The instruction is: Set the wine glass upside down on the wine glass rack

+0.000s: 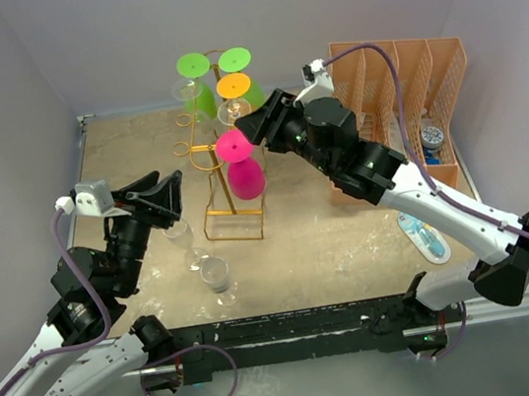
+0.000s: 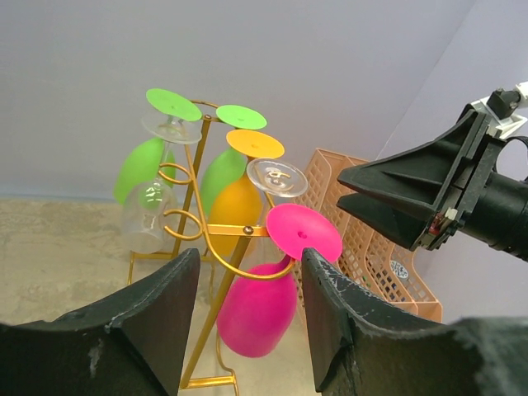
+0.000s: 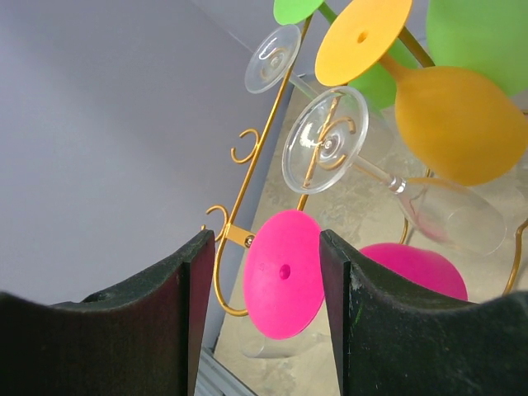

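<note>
The gold wire wine glass rack (image 1: 205,149) stands mid-table. A pink wine glass (image 1: 244,171) hangs upside down on its near right hook, foot up; it also shows in the left wrist view (image 2: 256,309) and the right wrist view (image 3: 283,272). My right gripper (image 1: 247,131) is open just right of the pink foot, not touching it; its jaws (image 3: 266,239) stand wide, with the foot beyond them. My left gripper (image 1: 168,179) is open and empty, left of the rack (image 2: 206,247), facing the pink glass (image 2: 250,260).
Two green glasses (image 1: 193,66), an orange one (image 1: 233,85) and clear ones (image 1: 232,111) also hang on the rack. Two clear glasses (image 1: 216,273) (image 1: 182,236) stand on the table near the left arm. A peach mesh organizer (image 1: 407,87) stands at the right.
</note>
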